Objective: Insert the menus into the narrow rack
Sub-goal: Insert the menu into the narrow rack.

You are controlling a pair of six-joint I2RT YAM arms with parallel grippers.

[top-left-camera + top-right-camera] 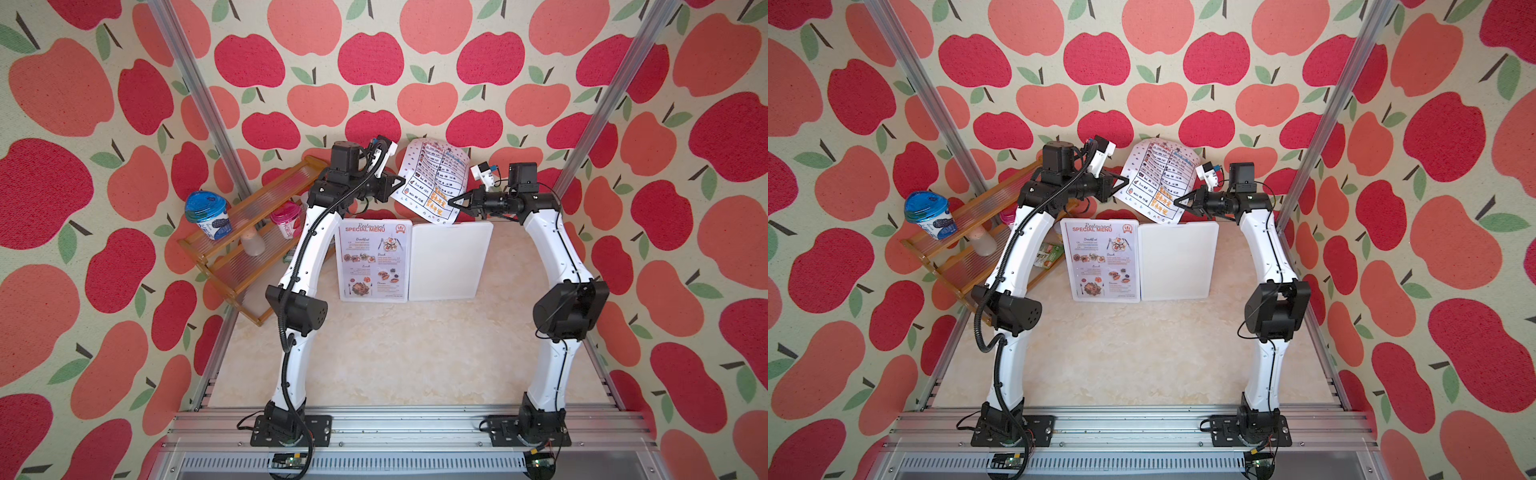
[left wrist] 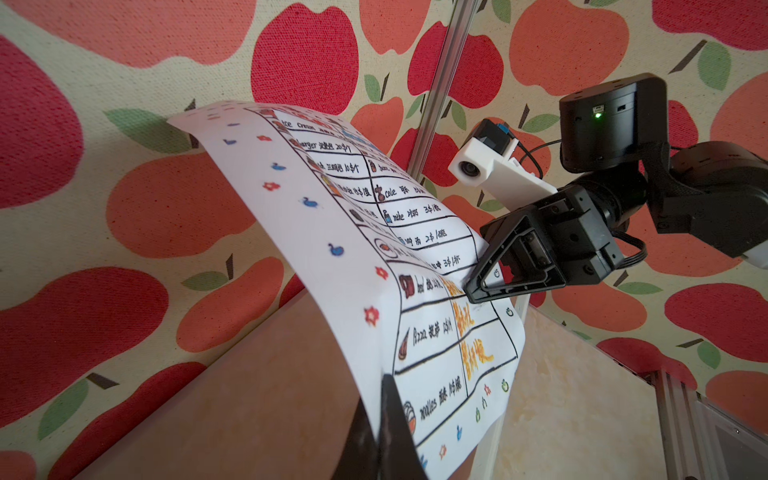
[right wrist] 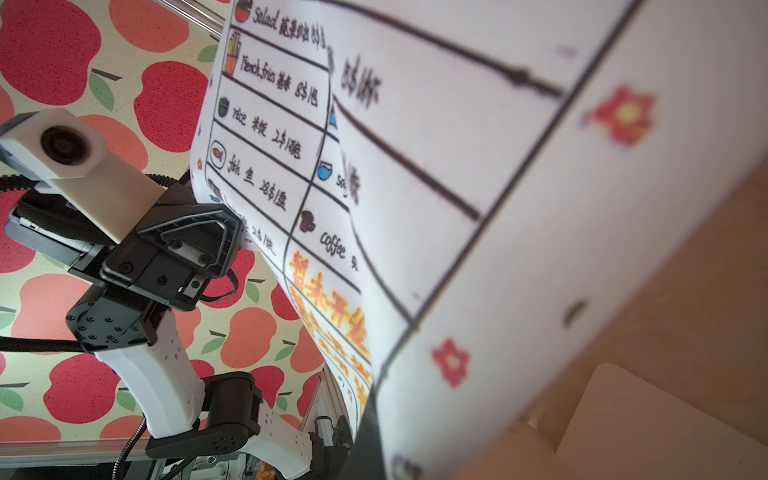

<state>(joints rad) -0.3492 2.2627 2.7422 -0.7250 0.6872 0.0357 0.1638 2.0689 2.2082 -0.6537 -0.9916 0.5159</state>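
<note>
One of the menus, a white sheet with a black-lined table [image 1: 432, 178] [image 1: 1158, 178], hangs curved in the air near the back wall, held between both arms. My left gripper [image 1: 400, 183] [image 2: 380, 415] is shut on its left edge near the noodles row. My right gripper [image 1: 451, 203] [image 3: 368, 432] is shut on its right edge by the orange text. The sheet shows large in both wrist views [image 2: 374, 249] [image 3: 415, 166]. The other menu, "Restaurant Special Menu" [image 1: 374, 259] [image 1: 1102, 259], lies flat on the table. A wooden rack [image 1: 239, 286] [image 1: 955, 270] stands against the left wall.
A blank white board [image 1: 449, 262] lies right of the flat menu. The rack's shelves carry a blue-lidded cup [image 1: 208, 214], a pink cup [image 1: 286, 220] and a clear bottle [image 1: 252, 243]. A green packet [image 1: 1048, 254] lies by its foot. Aluminium posts flank the table.
</note>
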